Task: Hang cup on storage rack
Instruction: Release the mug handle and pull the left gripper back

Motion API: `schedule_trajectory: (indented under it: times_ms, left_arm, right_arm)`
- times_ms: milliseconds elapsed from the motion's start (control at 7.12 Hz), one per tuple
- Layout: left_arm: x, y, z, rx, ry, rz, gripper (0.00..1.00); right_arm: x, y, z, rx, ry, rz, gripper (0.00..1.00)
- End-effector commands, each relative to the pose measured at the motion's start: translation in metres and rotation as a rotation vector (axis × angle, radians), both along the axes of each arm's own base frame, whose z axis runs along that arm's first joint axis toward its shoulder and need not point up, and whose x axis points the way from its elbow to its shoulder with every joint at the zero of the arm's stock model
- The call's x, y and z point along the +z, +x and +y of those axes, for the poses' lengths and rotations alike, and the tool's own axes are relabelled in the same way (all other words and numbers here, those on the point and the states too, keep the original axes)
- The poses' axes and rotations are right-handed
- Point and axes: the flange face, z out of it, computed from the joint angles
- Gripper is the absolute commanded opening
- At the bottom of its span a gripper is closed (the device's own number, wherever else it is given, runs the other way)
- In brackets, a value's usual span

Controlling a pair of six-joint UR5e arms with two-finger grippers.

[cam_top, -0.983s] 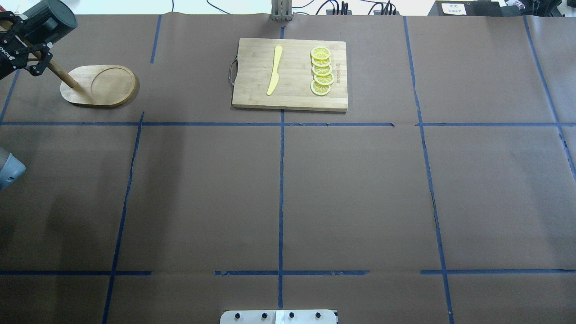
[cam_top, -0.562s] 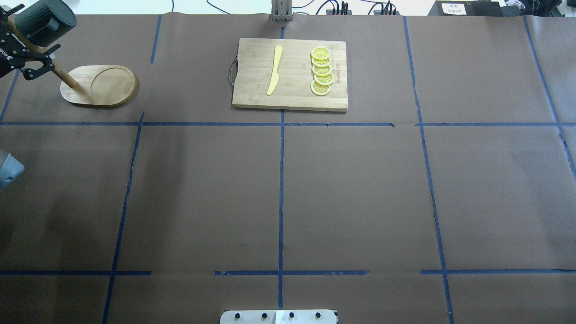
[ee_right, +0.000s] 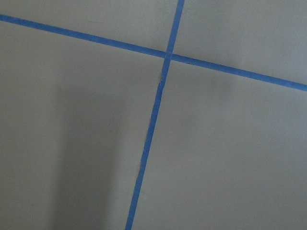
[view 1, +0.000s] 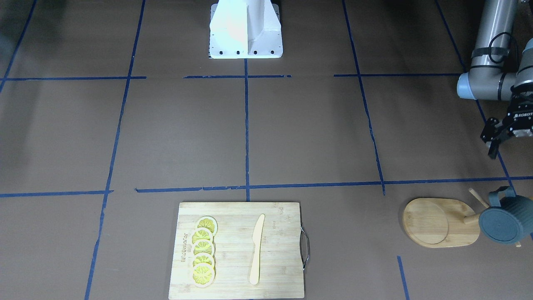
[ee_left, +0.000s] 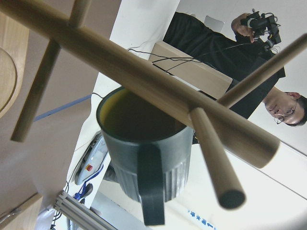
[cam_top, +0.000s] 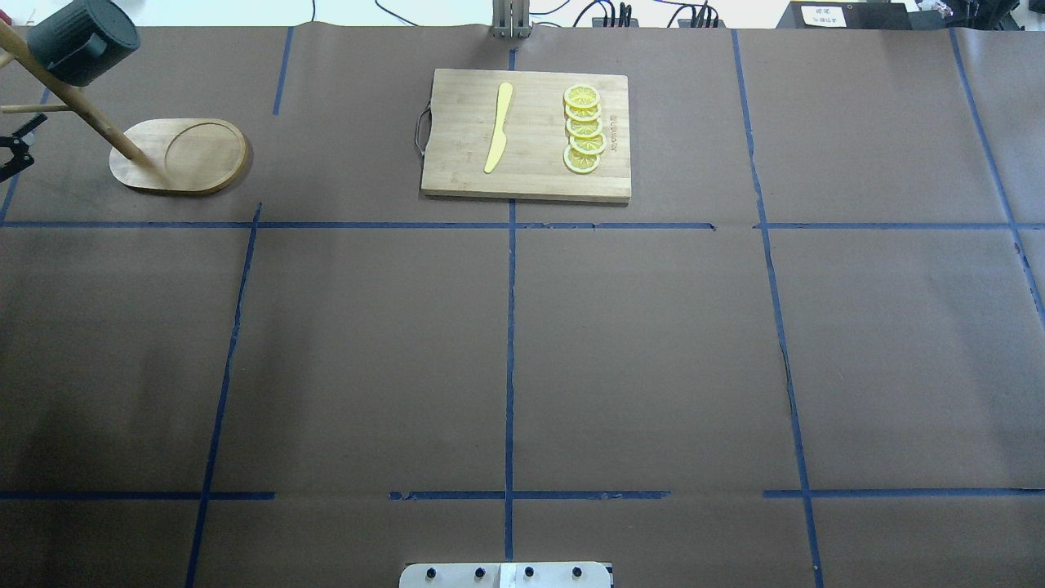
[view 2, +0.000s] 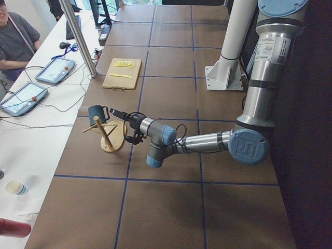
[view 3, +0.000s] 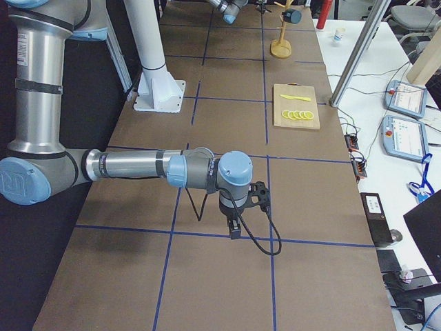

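The one cup [cam_top: 82,41] hangs on an upper peg of the single storage rack [cam_top: 180,155], at 10 o'clock from the rack's oval base in the overhead view. The left gripper [cam_top: 16,147], marked "ROBOT…" where the front view cuts it off, has backed away from the post to 9 o'clock of the base. Its jaws are spread and empty, clear of the cup. At 3 o'clock lies one cutting board [cam_top: 531,175] with an engraved mark too small to read. It holds five lemon slices [cam_top: 584,131] and one yellow knife [cam_top: 499,126]. The right gripper [view 3: 234,231] hangs over bare table, and its jaws stand open.
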Motion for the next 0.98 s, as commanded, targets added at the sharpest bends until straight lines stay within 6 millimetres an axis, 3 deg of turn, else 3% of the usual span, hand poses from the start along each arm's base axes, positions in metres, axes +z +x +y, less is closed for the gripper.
schedule_trajectory:
  times_ms: [0, 140, 562, 843]
  left_arm:
    - [0.017, -0.034, 0.059, -0.016, 0.077, -0.009, 1.0]
    - [0.024, -0.043, 0.075, -0.042, 0.137, -0.069, 1.0]
    - [0.035, -0.022, 0.091, -0.007, 0.476, -0.633, 1.0]
    - [0.057, -0.008, 0.091, 0.051, 0.672, -1.087, 1.0]
  right_arm:
    - [0.0, 0.0, 0.0, 0.0, 0.0, -0.001, 1.0]
    - [0.001, 0.0, 0.001, 0.0, -0.001, -0.001, 1.0]
    - [0.003, 0.0, 0.001, 0.001, -0.009, -0.003, 1.0]
    - [0.003, 0.0, 0.001, 0.001, -0.009, -0.003, 1.0]
